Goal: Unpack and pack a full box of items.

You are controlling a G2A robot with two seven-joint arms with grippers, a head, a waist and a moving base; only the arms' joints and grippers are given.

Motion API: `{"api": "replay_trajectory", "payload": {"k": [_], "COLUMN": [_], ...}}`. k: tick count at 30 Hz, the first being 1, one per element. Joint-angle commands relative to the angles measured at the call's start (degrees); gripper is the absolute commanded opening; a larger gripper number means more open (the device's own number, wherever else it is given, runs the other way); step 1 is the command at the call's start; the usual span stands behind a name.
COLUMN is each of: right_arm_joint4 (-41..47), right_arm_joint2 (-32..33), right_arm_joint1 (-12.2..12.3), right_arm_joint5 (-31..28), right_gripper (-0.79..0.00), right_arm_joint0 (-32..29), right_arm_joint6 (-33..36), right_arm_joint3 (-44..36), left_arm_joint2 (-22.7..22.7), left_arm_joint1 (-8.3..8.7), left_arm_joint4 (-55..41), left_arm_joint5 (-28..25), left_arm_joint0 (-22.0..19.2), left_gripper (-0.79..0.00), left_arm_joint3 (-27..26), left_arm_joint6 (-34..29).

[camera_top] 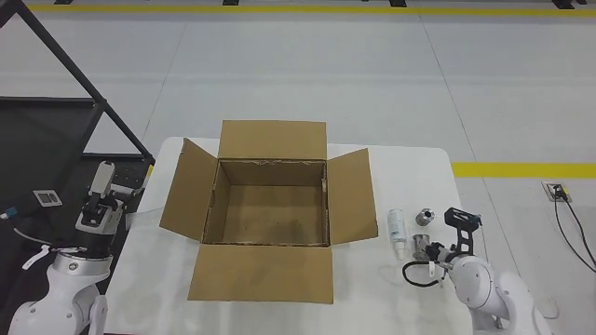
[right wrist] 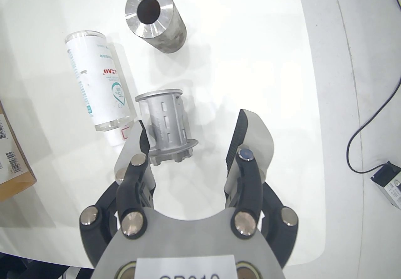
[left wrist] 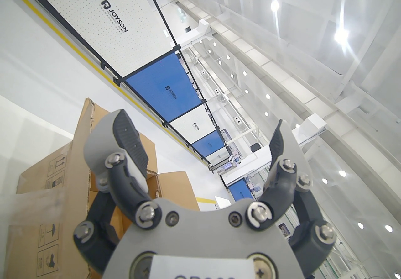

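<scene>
A white table (camera_top: 410, 167) carries an open cardboard box (camera_top: 270, 209) at its middle, all four flaps folded outward and its brown floor in view from above. The left gripper (left wrist: 200, 123) sits at the table's left edge, beside the box's left flap. It is tipped up toward the ceiling, with its two dark-padded fingers spread wide and nothing between them. The right gripper (right wrist: 191, 123) hangs low over the table on the box's right side. Its jaws are also parted and hold nothing. Three items sit close together on the table near this gripper, clear of the box's right flap. The largest is a white bottle (right wrist: 100, 86) with printed labelling, lying on its side nearest the box. Just beyond it, away from the gripper, a stubby metal cylinder (right wrist: 156, 23) stands on end, a dark round bore showing in its top face. The smallest is a grey spool-shaped part (right wrist: 167, 126) with slotted sides and a flange at each end. It lies on its side right beside the bottle's cap end, and one right-gripper finger (right wrist: 142, 139) is just next to it; whether the two touch cannot be told.
</scene>
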Motion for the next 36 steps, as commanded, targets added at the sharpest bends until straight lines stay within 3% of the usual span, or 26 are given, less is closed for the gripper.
{"api": "replay_trajectory", "payload": {"k": [1, 10, 15, 19, 23, 32, 36], "right_arm_joint4": [-0.10, -1.70, -2.73, -3.09, -2.97, -1.65, -0.33], "right_arm_joint2": [-0.29, -3.23, -4.24, -4.62, -4.69, -3.14, -1.41], "right_arm_joint1": [-0.03, -0.22, -0.24, -0.26, -0.27, -0.19, -0.07], "right_arm_joint5": [-0.11, -0.86, -1.20, -1.15, -1.25, -0.94, -0.94], "right_gripper": [-0.222, -0.222, -0.283, -0.394, -0.446, -0.785, -0.785], "right_arm_joint0": [-0.21, 3.74, 5.43, 6.04, 6.23, 4.94, 3.38], "right_arm_joint6": [-0.29, 1.80, 3.76, 4.57, 4.80, 3.06, 1.53], "right_arm_joint3": [-0.50, 4.09, 6.00, 6.80, 7.28, 5.15, 1.71], "left_arm_joint2": [-0.01, -0.30, -0.29, -0.08, 0.11, 0.23, 0.22], "left_arm_joint1": [-0.01, -0.06, -0.09, -0.12, -0.13, -0.15, -0.16], "left_arm_joint4": [0.08, -0.08, -0.03, 0.01, 0.17, 0.27, 0.27], "left_arm_joint5": [0.01, -0.39, -0.35, -0.32, -0.22, -0.15, -0.12], "left_arm_joint0": [0.06, 0.34, 0.26, 0.00, -0.23, -0.48, -0.54], "left_gripper": [0.000, 0.000, 0.000, 0.000, 0.000, 0.000, 0.000], "left_arm_joint3": [-0.05, 0.00, 0.11, 0.12, 0.19, 0.32, 0.34], "left_arm_joint6": [0.15, 0.65, 0.96, 1.05, 1.04, 1.03, 1.00]}}
